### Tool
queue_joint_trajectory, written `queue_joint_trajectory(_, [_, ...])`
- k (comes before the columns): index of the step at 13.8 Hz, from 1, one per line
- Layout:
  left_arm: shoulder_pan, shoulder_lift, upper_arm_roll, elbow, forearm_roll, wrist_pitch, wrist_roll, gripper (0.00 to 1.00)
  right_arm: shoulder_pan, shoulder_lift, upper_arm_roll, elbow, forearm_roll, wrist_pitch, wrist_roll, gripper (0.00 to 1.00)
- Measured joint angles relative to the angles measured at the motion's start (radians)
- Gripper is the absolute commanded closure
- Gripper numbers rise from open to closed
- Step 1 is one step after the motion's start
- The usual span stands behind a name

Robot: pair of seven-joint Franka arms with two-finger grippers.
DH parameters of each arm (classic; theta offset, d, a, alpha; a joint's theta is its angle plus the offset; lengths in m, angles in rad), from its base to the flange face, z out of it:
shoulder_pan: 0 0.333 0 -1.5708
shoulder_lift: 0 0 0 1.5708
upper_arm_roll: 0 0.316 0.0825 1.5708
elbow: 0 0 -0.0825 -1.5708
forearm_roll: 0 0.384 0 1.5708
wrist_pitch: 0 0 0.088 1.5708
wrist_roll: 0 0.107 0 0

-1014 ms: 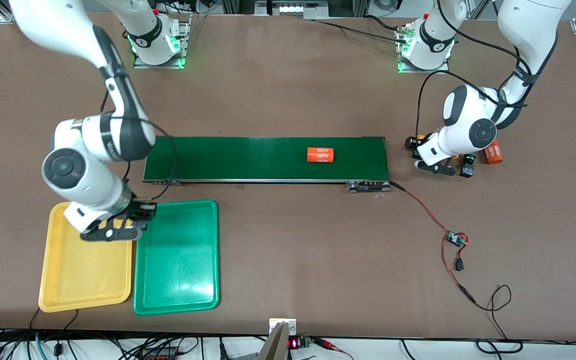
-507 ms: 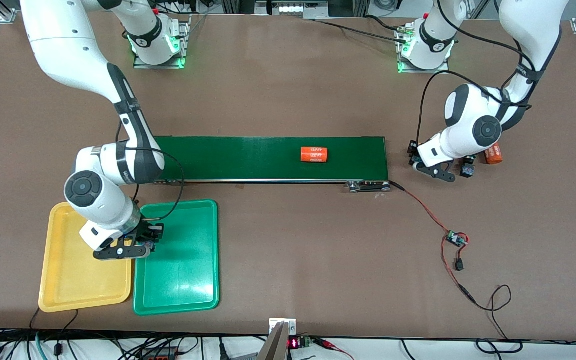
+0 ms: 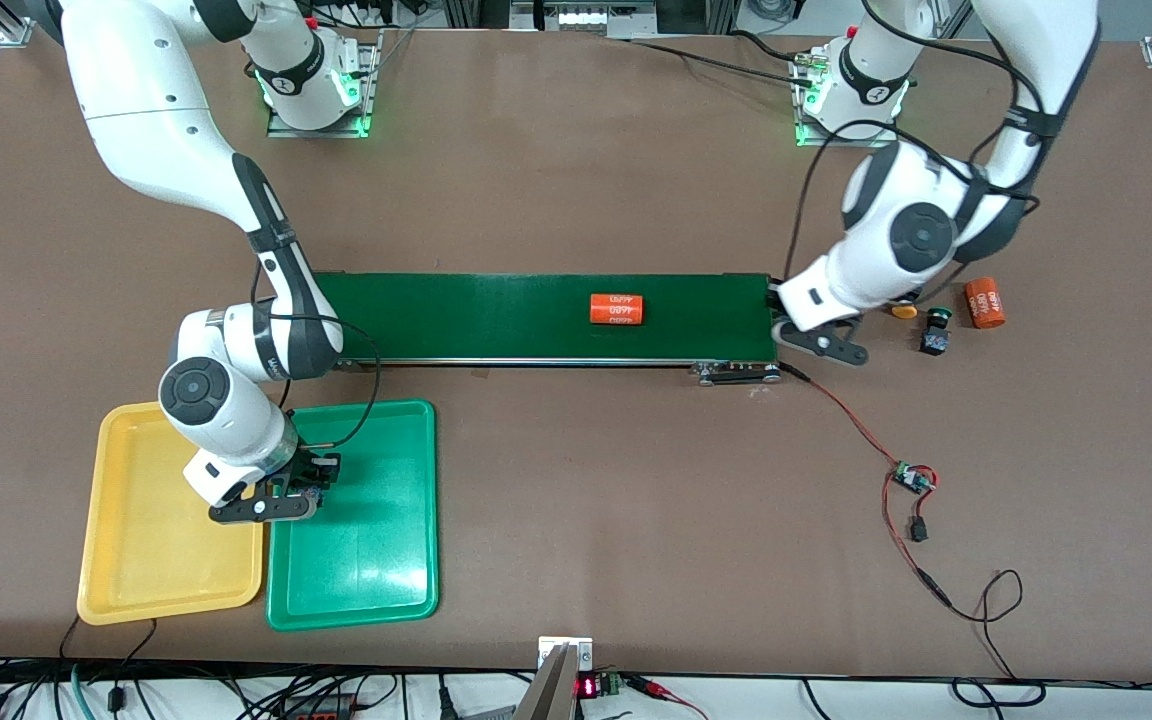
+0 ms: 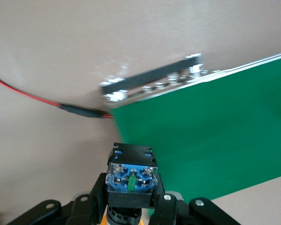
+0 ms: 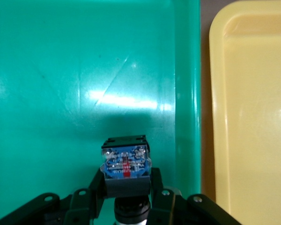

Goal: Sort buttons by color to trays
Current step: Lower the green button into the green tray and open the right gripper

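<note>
My right gripper (image 3: 314, 482) (image 5: 126, 192) is shut on a black-and-blue button (image 5: 125, 166) low over the green tray (image 3: 376, 560) (image 5: 61, 70), near its edge beside the yellow tray (image 3: 136, 570) (image 5: 253, 117). That button's cap is hidden. At the conveyor's end toward the left arm, my left gripper (image 3: 778, 312) (image 4: 131, 190) is shut on a button (image 4: 131, 173) with a yellow-orange cap. Another yellow-capped button (image 3: 903, 311) and a green-capped button (image 3: 934, 325) lie on the table toward the left arm's end.
A dark green conveyor belt (image 3: 496, 320) (image 4: 215, 131) crosses the table's middle with an orange numbered cylinder (image 3: 617, 309) on it. A second orange cylinder (image 3: 984, 303) lies beside the loose buttons. A red wire with a small board (image 3: 911, 478) runs from the conveyor's end.
My left gripper shut on the yellow-capped button and carried it toward the conveyor's end. My right gripper came down with its button over the green tray. The belt's cylinder drifted toward the right arm's end.
</note>
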Motion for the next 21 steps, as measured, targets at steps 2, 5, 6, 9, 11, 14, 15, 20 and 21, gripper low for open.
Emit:
queue_joint_trajectory(2, [-0.023,0.014,-0.019,0.000,0.000,0.006,-0.130,1.00,0.000,0.017,0.000,0.000,0.000,0.002,0.000,0.64])
queue_joint_trajectory(5, [-0.029,0.043,-0.020,0.000,0.000,0.029,-0.193,1.00,0.000,0.021,0.000,0.002,0.000,0.005,0.000,0.47])
queue_joint_trajectory(6, [-0.029,0.056,-0.020,0.000,0.000,0.049,-0.213,1.00,0.000,0.021,0.000,0.004,0.000,0.005,0.000,0.38])
queue_joint_trajectory(9, [-0.044,0.087,-0.021,0.000,0.000,0.084,-0.265,0.37,-0.001,0.021,0.000,0.007,0.000,0.005,0.000,0.31])
queue_joint_trajectory(11, [-0.051,0.088,-0.022,0.001,0.000,0.109,-0.269,0.00,-0.001,0.021,0.000,0.008,0.000,0.005,0.000,0.25])
queue_joint_trajectory(14, [-0.062,0.080,-0.023,0.012,0.000,0.144,-0.270,0.00,-0.001,0.021,0.000,0.012,0.000,0.005,0.000,0.18])
queue_joint_trajectory(15, [-0.062,0.069,-0.022,0.017,0.000,0.145,-0.271,0.00,-0.003,0.020,0.000,0.013,0.000,0.004,0.000,0.15])
queue_joint_trajectory(20, [-0.017,0.000,0.063,0.011,0.000,0.045,-0.277,0.00,-0.013,-0.020,0.000,0.025,0.012,-0.081,0.000,0.00])
queue_joint_trajectory(21, [0.004,0.001,0.085,0.004,0.000,0.021,-0.276,0.00,-0.013,-0.042,0.000,0.026,0.012,-0.124,0.000,0.00])
